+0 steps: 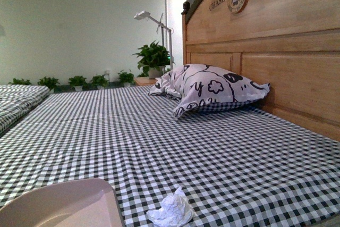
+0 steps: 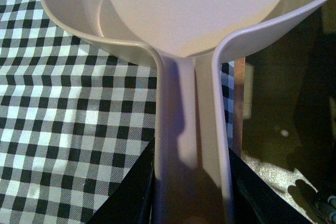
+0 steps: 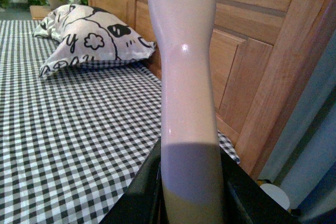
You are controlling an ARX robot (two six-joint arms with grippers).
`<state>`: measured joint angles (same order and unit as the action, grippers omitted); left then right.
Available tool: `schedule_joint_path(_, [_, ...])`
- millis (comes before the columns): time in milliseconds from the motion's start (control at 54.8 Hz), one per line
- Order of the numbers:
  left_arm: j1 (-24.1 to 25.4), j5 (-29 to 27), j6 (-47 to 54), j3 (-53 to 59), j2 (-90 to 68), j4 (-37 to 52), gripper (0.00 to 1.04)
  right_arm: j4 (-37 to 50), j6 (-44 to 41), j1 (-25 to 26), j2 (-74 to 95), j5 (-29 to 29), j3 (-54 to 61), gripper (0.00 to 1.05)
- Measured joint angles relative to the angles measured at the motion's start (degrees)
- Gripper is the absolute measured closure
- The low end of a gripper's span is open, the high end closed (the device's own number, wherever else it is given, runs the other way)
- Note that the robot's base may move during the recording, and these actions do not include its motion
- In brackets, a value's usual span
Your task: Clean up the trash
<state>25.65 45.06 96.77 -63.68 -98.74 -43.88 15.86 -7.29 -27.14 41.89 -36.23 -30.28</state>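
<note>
The trash (image 1: pixel 171 210), a small crumpled wad of white paper, lies on the checked bedsheet near the front edge. Just left of it the pale pink dustpan (image 1: pixel 64 204) shows at the lower left corner of the front view. In the left wrist view my left gripper (image 2: pixel 191 192) is shut on the dustpan's handle (image 2: pixel 190 129), with the pan (image 2: pixel 189 9) held over the sheet. My right gripper (image 3: pixel 190 192) is shut on the pale brush handle (image 3: pixel 185 77), which stands upright in the right wrist view. Neither wrist view shows the trash.
A white pillow with black patterns (image 1: pixel 210 89) lies against the wooden headboard (image 1: pixel 281 41) at the back right. The black and white checked sheet (image 1: pixel 159 142) covers the bed. Potted plants (image 1: pixel 153 59) and a lamp stand beyond the bed. The bed's edge (image 2: pixel 239 108) runs beside the dustpan handle.
</note>
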Motion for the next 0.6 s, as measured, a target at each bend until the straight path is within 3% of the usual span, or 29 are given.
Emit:
schedule_joint_path(55, [0.0,0.0,0.0,0.0,0.0,0.0,0.77,-4.5,0.0,0.2,0.5,1.2,-1.3,0.84])
schedule_joint_path(146, [0.0,0.0,0.0,0.0,0.0,0.0,0.77,-16.8,0.6,1.8,5.9,8.4,-5.4,0.84])
schedule_joint_path(274, [0.0,0.0,0.0,0.0,0.0,0.0,0.77,-16.2,1.0,4.2,17.5,16.8,-9.1,0.84])
schedule_joint_path(438, [0.0,-0.1,0.0,0.0,0.0,0.0,0.77,-13.0,-0.9,4.5,35.0,21.4,-16.0,0.84])
schedule_joint_path(602, [0.0,-0.1,0.0,0.0,0.0,0.0,0.77,-13.0,-3.6,3.0,49.2,20.7,-24.2,0.84])
